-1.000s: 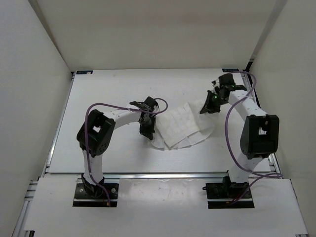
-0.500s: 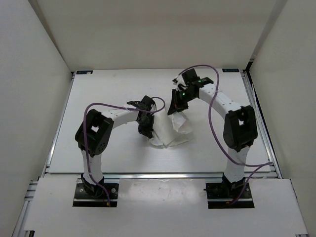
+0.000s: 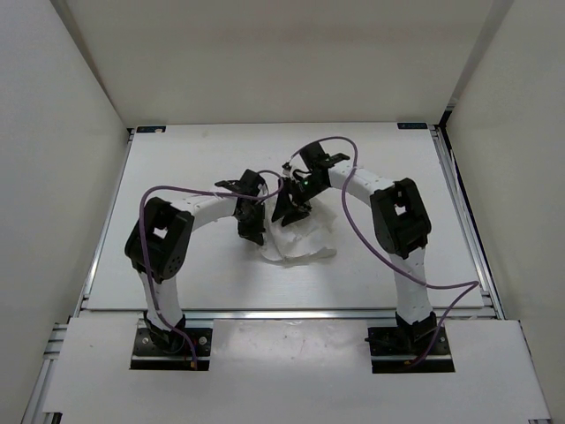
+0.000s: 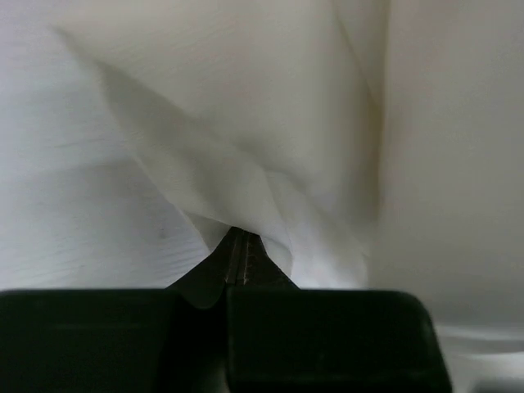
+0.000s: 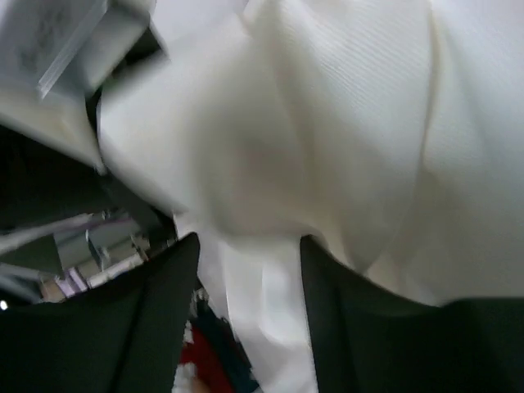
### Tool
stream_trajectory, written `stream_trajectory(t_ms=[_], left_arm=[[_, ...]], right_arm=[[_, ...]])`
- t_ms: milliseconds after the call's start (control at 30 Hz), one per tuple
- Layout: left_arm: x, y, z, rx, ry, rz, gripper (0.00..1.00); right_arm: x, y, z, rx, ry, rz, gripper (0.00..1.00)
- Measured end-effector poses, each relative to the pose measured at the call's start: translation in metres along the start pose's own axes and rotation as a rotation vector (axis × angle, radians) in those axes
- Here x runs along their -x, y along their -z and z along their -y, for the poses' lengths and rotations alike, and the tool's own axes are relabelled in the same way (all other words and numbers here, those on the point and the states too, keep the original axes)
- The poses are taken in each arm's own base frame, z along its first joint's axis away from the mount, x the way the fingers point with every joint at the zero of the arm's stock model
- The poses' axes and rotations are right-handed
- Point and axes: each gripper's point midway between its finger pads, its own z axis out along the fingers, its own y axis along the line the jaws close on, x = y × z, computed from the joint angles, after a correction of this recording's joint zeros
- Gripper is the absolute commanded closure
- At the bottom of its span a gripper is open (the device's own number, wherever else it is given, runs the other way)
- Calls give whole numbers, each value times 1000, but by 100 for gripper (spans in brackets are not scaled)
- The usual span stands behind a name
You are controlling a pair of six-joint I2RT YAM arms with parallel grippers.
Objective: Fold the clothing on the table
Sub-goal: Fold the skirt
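White enclosure walls (image 3: pixel 282 53), soft even light

Three plain white enclosure walls are seen around the work area: a back wall (image 3: pixel 282 62), a left wall (image 3: pixel 53 177) and a right wall (image 3: pixel 521 177), joined at the far corners by thin grey seam strips (image 3: pixel 93 66). Two small black tags (image 3: pixel 152 129) are fixed at the far corners, one on the left and one on the right. A flat white cover board (image 3: pixel 291 371) is laid across the near edge, and silver slotted aluminium framing (image 3: pixel 44 375) is exposed beside its left end
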Motion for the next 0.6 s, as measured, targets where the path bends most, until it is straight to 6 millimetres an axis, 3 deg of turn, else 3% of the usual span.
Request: stream_trajectory(t_ms=[67,167,267,333,367,500,600], left_arm=[[7,3,-7,1,23,15,100],[20,11,-20,8,61,49,100],[33,21,-31,25,85,91,100],[44,31,-37,49,91,124,100],[53,38,-38,63,86,154,100],[86,79,-25,45,46,286,100],[109,123,-3,-23,11,406,100]], right_arm=[[0,-2,-8,86,-4,4,32],[-6,7,-17,193,-20,21,40],[-10,36,-31,259,-16,78,69],[-10,69,-41,286,7,159,95],[-9,89,-46,294,23,214,100],[6,136,-45,286,73,358,100],[20,127,-27,255,45,351,100]])
